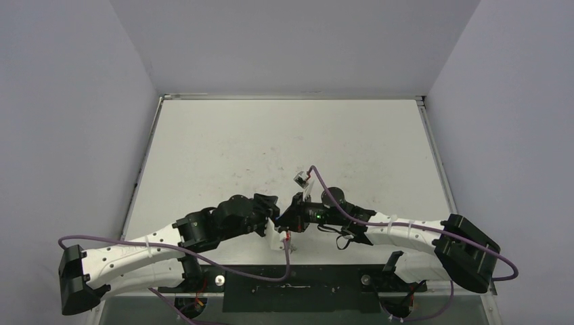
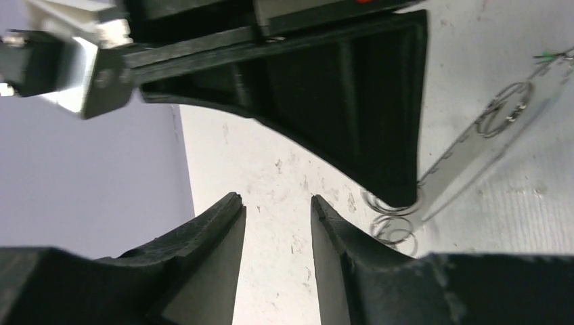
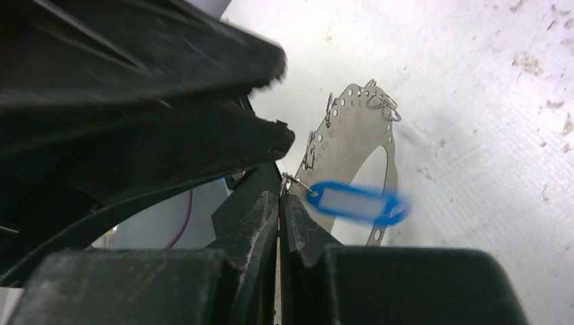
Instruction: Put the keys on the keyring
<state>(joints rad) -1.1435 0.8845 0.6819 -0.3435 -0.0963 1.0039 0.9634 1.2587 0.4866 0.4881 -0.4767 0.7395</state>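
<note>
Blue tag (image 3: 355, 203) lies crosswise at three o'clock from the right pincer (image 3: 280, 196), apparently clamping the keyring (image 3: 352, 128); left pincer (image 2: 275, 198) parted, empty.

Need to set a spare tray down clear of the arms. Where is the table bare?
Bare: the far half of the white table, up to the grey back wall. Crowded: the near middle, where the left end effector and right end effector meet at the thin pale-grey metal keyring.

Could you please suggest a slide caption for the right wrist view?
Right pincer closed at the loop of the blue-tagged key, perforated keyring just beyond.
</note>
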